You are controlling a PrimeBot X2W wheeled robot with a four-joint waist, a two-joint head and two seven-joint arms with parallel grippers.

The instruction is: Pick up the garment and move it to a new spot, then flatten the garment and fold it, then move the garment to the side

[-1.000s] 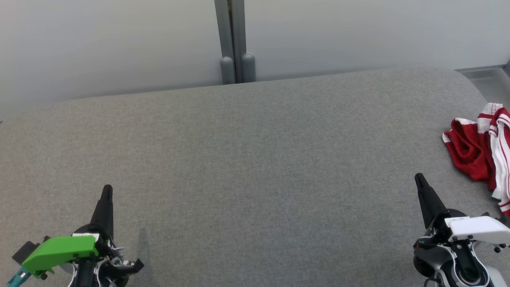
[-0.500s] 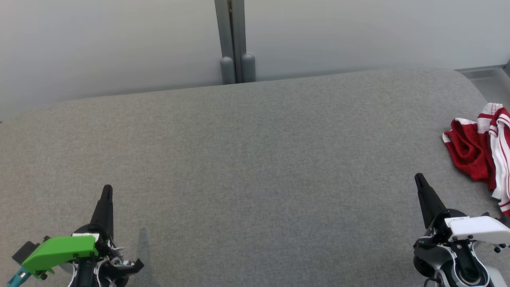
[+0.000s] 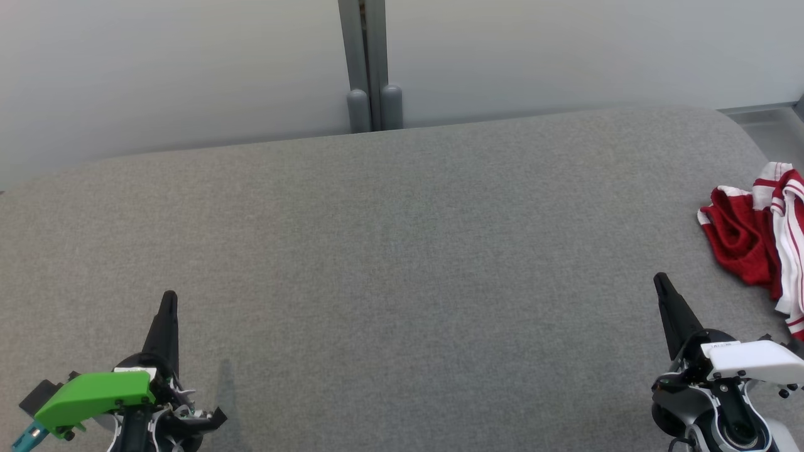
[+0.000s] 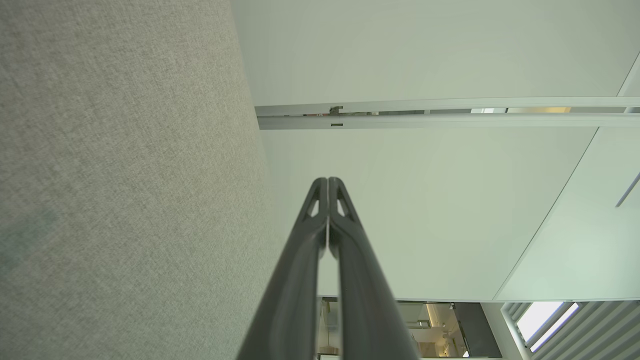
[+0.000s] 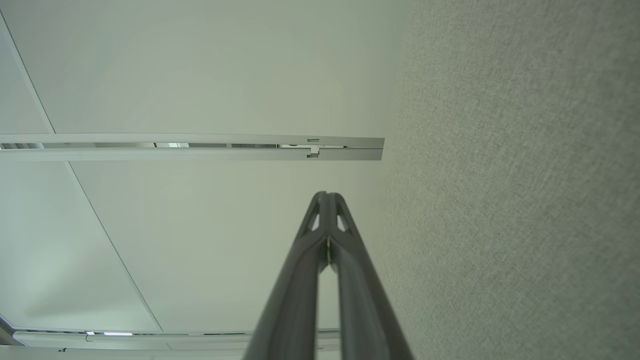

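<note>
**A:** What lies before you, counted?

**B:** You have one red cloth garment with white stripes [image 3: 754, 242]. It is crumpled at the far right of the grey woven-fabric worktop [image 3: 402, 251] and cut off by the head view's edge.

**A:** And your tools?

**B:** Two. Your left tool [image 3: 168, 296], below a green plastic cover [image 3: 94, 395], has its long dark fingers pressed together on nothing. Your right tool [image 3: 659, 277], by a white plastic cover [image 3: 754, 361], is likewise pinched closed and empty. It is near the garment but apart from it.

**A:** Anything else?

**B:** Two rounded grey posts [image 3: 375, 108] stand side by side behind the worktop, against a smooth pale wall [image 3: 188, 75].
</note>
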